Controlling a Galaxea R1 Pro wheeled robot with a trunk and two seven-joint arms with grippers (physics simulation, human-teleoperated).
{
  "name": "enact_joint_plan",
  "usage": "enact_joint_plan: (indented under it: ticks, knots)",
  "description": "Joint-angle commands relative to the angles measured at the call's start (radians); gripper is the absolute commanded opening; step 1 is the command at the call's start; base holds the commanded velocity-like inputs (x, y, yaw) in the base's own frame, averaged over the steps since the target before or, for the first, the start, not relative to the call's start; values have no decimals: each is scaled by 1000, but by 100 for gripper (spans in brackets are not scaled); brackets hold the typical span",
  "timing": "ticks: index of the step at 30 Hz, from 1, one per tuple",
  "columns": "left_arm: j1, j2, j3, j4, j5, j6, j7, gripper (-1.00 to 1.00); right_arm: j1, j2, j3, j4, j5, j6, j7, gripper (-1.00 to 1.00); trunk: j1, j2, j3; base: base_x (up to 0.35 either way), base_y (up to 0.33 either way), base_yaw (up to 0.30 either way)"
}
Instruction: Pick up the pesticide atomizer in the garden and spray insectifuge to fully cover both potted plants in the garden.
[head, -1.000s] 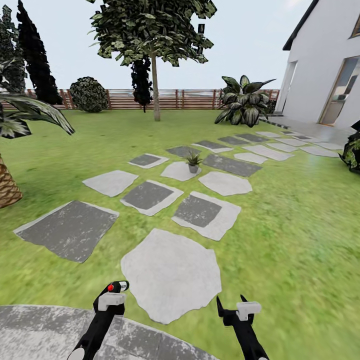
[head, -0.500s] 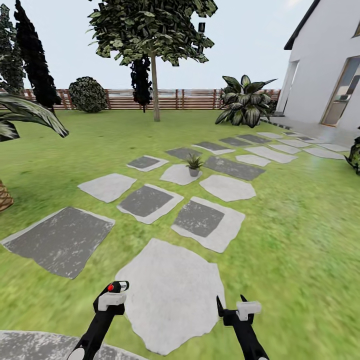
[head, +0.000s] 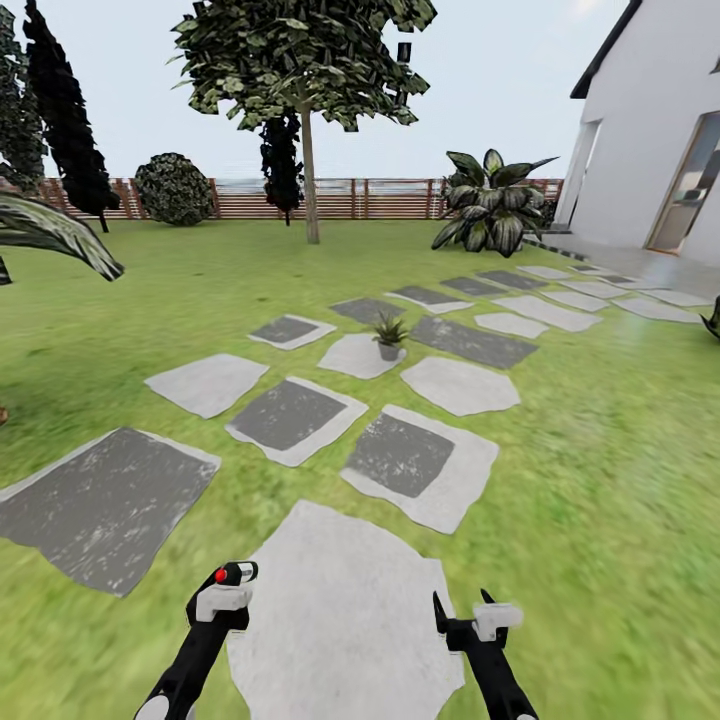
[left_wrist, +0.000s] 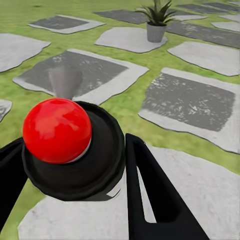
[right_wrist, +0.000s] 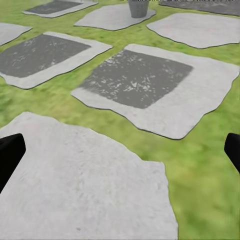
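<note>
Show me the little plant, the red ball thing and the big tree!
Potted plant (head: 388, 334), head view, on its leaves.
Pesticide atomizer (left_wrist: 56, 130), left wrist view, on its red cap.
Tree (head: 309, 170), head view, on its trunk.

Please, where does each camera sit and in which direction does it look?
Head view: high on the robot, facing forward over the lawn; both arms show, left gripper holding the atomizer, right gripper open.
Left wrist view: behind the atomizer's red-capped end, fingers beside it.
Right wrist view: low over a pale stone; dark fingers at the edges.
Shared: the potted plant.

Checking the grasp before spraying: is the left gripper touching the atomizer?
Touching: in the left wrist view, the left gripper fingers press against the pesticide atomizer.
</note>
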Motion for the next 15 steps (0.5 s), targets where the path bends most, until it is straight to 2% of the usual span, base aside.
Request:
enact_joint_plan:
  ticks: [1,15]
  knots:
    - [-1,-2,8,0,-9,-3,-7,-100,-1,0,4,1,-11,-3,3,100,0,0,-1,333,0,0]
    - [-1,-1,8,0,-9,-5,-7,-100,-1,0,4,1,-11,-4,3,100,0,0,-1,333,0,0]
